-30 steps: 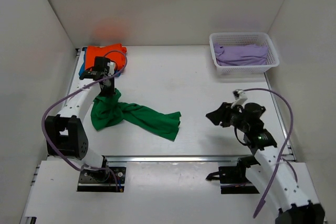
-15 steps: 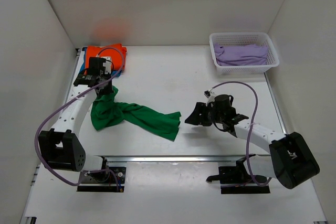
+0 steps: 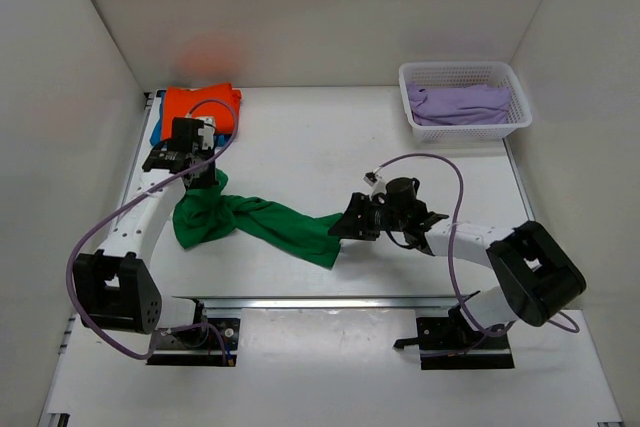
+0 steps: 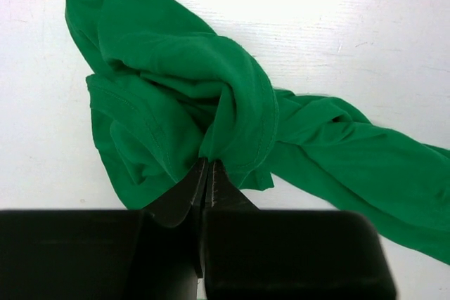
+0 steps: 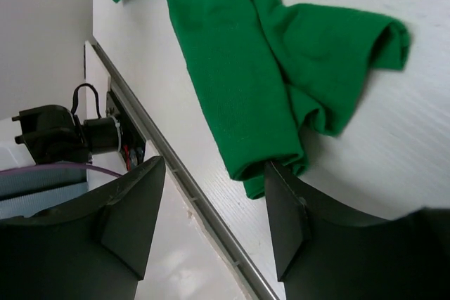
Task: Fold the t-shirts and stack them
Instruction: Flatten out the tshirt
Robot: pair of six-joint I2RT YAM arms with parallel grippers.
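Observation:
The bright green t-shirt point(image 3: 262, 219) lies crumpled and twisted on the white table, stretched from left to centre. My left gripper point(image 3: 207, 185) is shut on a bunched fold at its left end point(image 4: 211, 131). My right gripper point(image 3: 345, 227) is open right at the shirt's lower right corner point(image 5: 274, 82), one fingertip point(image 5: 278, 173) touching the hem. The orange folded t-shirt point(image 3: 202, 104) lies on the blue one point(image 3: 158, 133) at the back left corner.
A white basket point(image 3: 465, 75) holding lilac cloth point(image 3: 462, 103) stands at the back right. White walls enclose the table on three sides. The metal rail of the table's near edge point(image 5: 190, 187) runs close under my right gripper.
My right arm has swung left across the table to the green shirt's right end. My left gripper stays shut on the shirt's left end, barely shifted.

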